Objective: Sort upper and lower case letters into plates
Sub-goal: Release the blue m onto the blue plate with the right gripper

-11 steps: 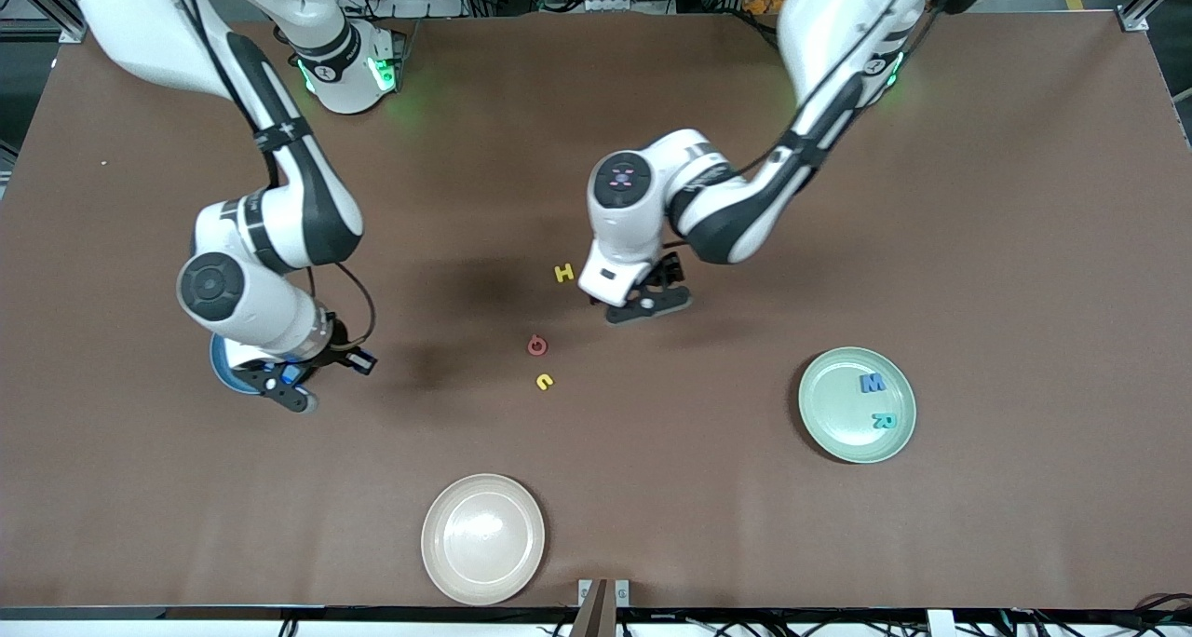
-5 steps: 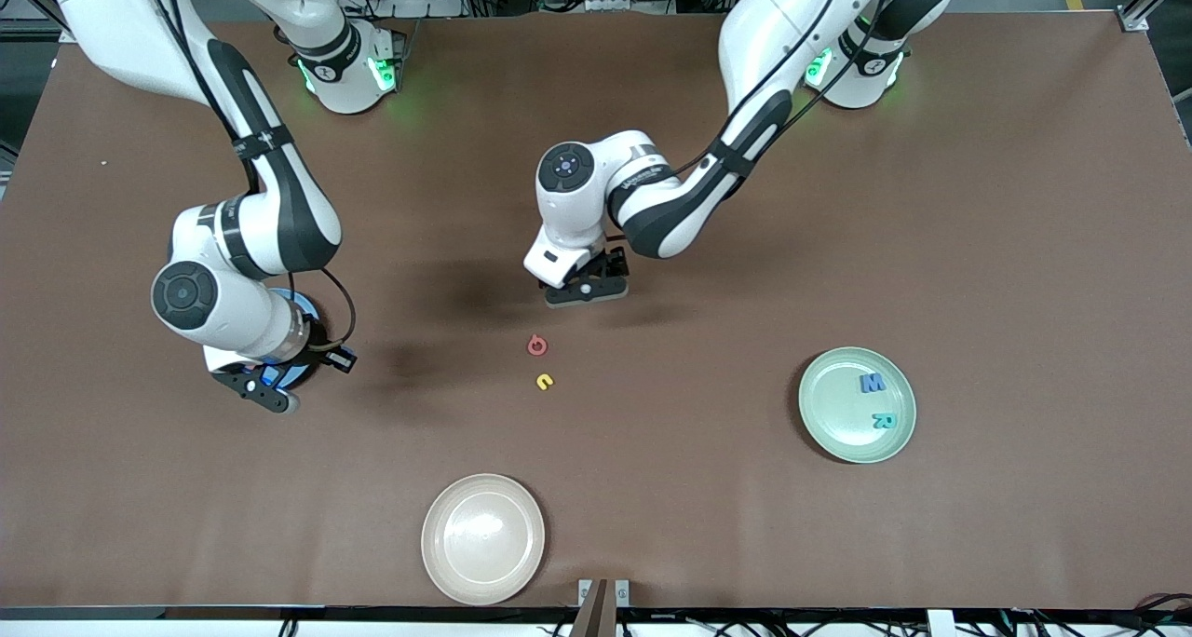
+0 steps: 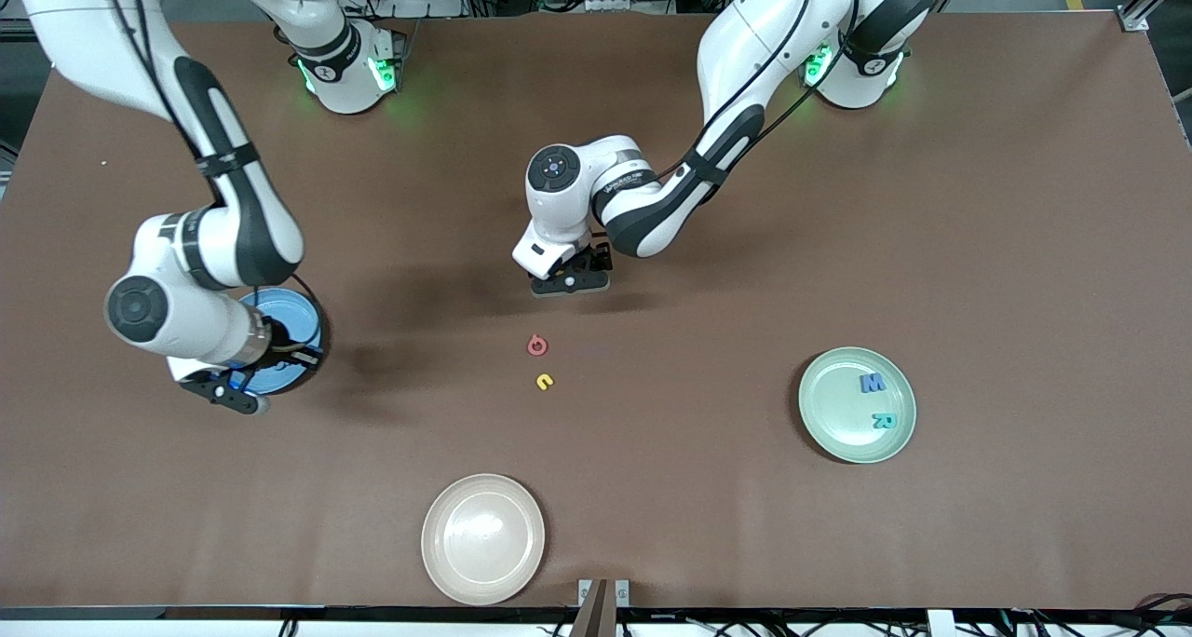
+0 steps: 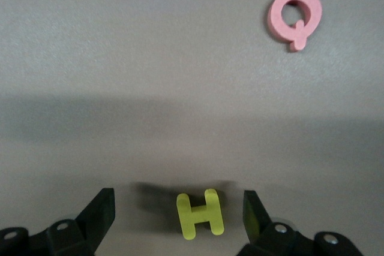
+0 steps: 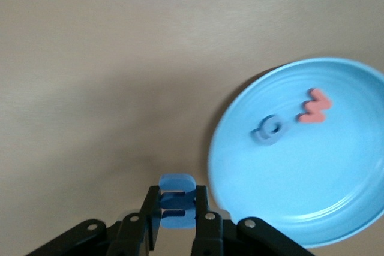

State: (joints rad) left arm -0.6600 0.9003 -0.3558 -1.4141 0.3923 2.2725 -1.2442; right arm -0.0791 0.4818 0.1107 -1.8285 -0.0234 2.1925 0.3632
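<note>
A yellow H (image 4: 200, 214) lies on the table between the open fingers of my left gripper (image 4: 178, 211), which stands low over it near the table's middle (image 3: 568, 283). A pink Q (image 3: 537, 345) and a yellow lower-case letter (image 3: 545, 382) lie nearer the camera. My right gripper (image 5: 177, 208) is shut on a blue letter (image 5: 177, 181), over the table just off the rim of the blue plate (image 5: 336, 178). That plate holds a grey-blue letter (image 5: 268, 130) and a red one (image 5: 314, 107). On the mint plate (image 3: 838, 423) lie a blue M (image 3: 872, 384) and a teal R (image 3: 883, 421).
A beige plate (image 3: 482, 537) sits near the table's front edge, holding nothing. The right arm's forearm hangs over part of the blue plate (image 3: 298, 320). The left arm's elbow reaches across the middle of the table.
My left gripper has swung toward the right arm's end and come down around the H. My right gripper has carried the blue letter farther toward its end, uncovering more of the blue plate.
</note>
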